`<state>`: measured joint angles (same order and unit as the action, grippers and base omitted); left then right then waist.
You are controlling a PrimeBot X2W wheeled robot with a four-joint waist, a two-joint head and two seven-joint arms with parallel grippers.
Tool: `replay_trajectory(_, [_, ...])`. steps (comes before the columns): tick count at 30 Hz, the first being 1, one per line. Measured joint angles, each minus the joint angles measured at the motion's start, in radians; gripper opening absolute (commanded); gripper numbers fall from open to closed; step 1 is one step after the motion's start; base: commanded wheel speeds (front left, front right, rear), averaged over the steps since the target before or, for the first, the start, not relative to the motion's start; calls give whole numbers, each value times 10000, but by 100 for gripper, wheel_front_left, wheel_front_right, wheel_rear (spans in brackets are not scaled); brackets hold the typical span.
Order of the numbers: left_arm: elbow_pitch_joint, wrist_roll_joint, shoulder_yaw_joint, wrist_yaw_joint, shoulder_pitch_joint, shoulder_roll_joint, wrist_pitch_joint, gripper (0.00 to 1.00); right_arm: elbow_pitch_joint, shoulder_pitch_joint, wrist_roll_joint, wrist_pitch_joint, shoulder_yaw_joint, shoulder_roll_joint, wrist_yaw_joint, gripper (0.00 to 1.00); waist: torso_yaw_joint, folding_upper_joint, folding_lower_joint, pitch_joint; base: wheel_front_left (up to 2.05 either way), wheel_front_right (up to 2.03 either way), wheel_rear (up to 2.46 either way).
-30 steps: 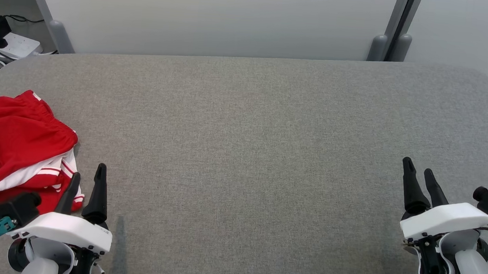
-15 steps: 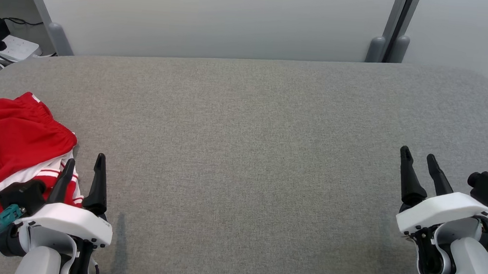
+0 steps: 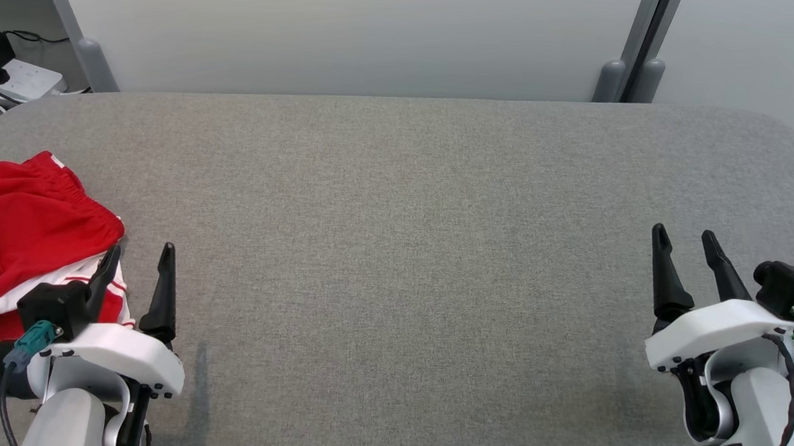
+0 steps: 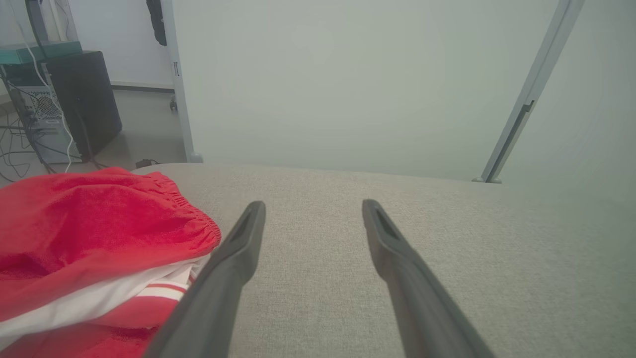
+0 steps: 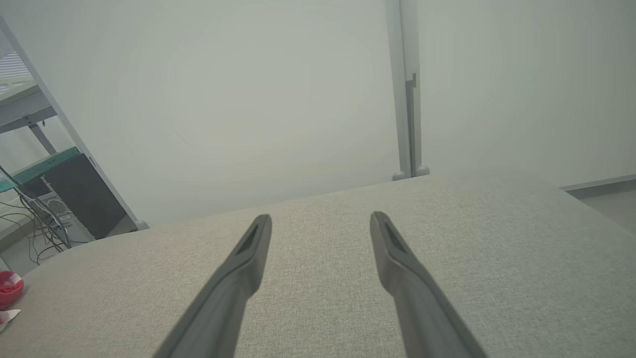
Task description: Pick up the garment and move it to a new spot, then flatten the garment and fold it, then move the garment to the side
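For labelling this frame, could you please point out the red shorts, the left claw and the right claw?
red shorts [image 3: 13,235], head view, on the plain red cloth near its middle.
left claw [image 3: 141,249], head view, midway between its two fingertips.
right claw [image 3: 683,233], head view, midway between its two fingertips.

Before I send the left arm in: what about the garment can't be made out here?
- Head view: the red garment runs off the left edge; its near corner sits behind the left gripper.
- Left wrist view: it is cut by the left and bottom edges; finger-to-cloth contact unclear.
- Right wrist view: a sliver at the left edge.
- Bunched, so its outline is unreadable.
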<state>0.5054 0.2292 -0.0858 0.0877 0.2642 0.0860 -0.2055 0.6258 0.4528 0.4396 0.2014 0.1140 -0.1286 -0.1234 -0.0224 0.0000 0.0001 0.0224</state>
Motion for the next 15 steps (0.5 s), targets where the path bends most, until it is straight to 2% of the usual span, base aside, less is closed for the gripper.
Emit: replay_trajectory(15, [299,-1804,-109,-12,522,96,-430,100,378,660,-1616,391,238,-113,-2,100,-3,0,0,24,0,0,0])
